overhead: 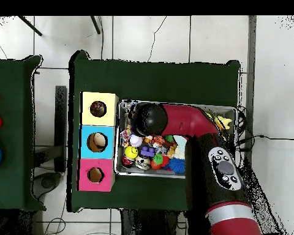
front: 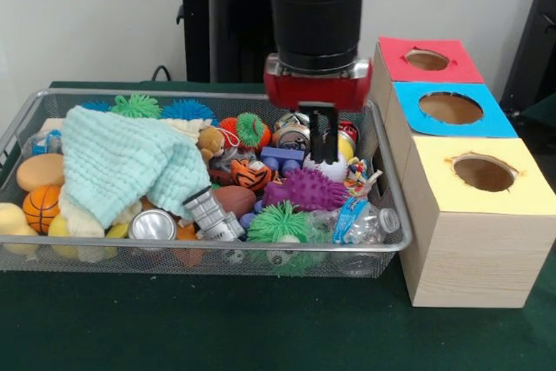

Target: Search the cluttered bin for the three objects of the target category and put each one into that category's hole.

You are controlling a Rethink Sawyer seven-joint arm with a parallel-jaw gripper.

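Note:
The wire mesh bin [front: 174,95] lies on the green table, packed with clutter. It also shows in the overhead view [overhead: 117,160]. In it are a mint cloth [front: 126,162], a purple spiky ball [front: 308,188], a green spiky ball [front: 280,225], a silver can [front: 152,225], a small basketball [front: 41,206], a crushed plastic bottle [front: 360,219] and a blue block [front: 282,161]. My gripper [front: 324,152] hangs straight down over the bin's right part, its tip above the clutter. In the overhead view the arm's black wrist [overhead: 146,118] hides the gripper.
Three wooden boxes with holed tops stand in a row against the bin's right end: red [front: 430,60], blue [front: 450,109], yellow [front: 482,171]. In the overhead view they are left of the bin: yellow [overhead: 98,109], blue [overhead: 97,142], red [overhead: 95,175].

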